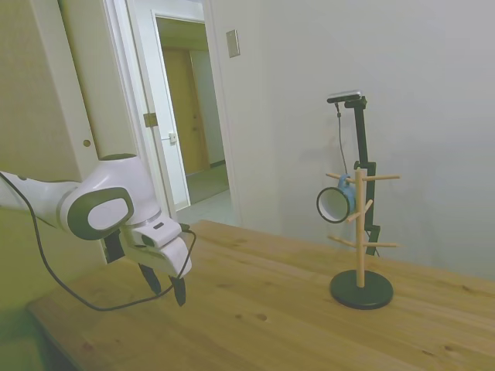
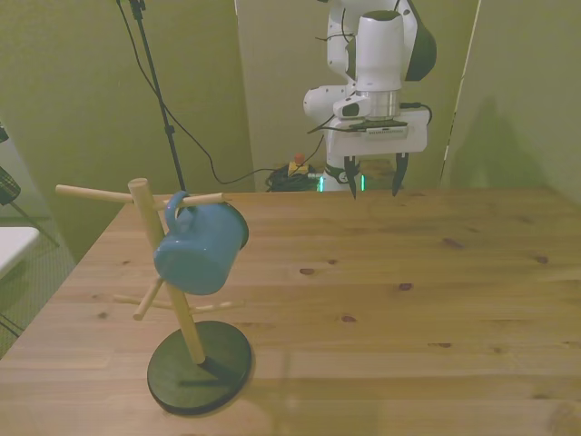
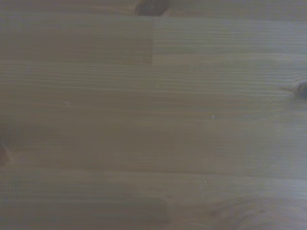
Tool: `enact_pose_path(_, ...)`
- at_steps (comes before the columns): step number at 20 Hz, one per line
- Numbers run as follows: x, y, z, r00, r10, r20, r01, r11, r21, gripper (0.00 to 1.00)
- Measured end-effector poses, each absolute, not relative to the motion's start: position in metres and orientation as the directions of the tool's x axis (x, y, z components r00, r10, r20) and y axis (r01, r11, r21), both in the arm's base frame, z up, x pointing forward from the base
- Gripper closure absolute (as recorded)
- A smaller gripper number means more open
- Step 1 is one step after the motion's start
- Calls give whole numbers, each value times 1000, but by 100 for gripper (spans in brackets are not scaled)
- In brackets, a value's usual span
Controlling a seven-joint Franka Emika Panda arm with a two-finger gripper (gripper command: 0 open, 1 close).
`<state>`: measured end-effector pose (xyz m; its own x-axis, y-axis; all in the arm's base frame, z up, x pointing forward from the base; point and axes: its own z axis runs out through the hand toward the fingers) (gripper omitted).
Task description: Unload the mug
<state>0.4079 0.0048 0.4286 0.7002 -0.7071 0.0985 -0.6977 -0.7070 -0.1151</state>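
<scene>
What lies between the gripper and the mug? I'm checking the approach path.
Only bare wooden table shows between the gripper and the mug hanging on the wooden rack, clearest in the front view.

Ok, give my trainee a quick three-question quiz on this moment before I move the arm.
1. True or false: the mug hangs by its handle on a peg of the wooden mug tree.
2. Is the end effector (a) closed on the mug, (b) open and well clear of the mug, or (c) resting on the tree's base?
3. What does the wrist view show?

Key:
1. True.
2. b. Its fingers are apart and empty, above the table on the robot's side.
3. Only bare wooden tabletop; no mug.
</scene>
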Motion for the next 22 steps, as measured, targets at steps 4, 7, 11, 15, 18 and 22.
enact_pose_path(4, 410, 4, 430, 699, -709, 93, -700, -705, -113, 0)
enact_pose_path(7, 421, 0, 435, 696, -713, 82, -705, -701, -111, 0)
enact_pose_path(11, 450, -3, 442, 696, -714, 77, -705, -699, -118, 0)
enact_pose_path(15, 489, -9, 435, 709, -703, 56, -695, -710, -111, 0)
enact_pose_path(18, 504, -22, 435, 720, -690, 78, -679, -723, -127, 0)
enact_pose_path(22, 500, -40, 444, 703, -677, 218, -640, -736, -221, 0)
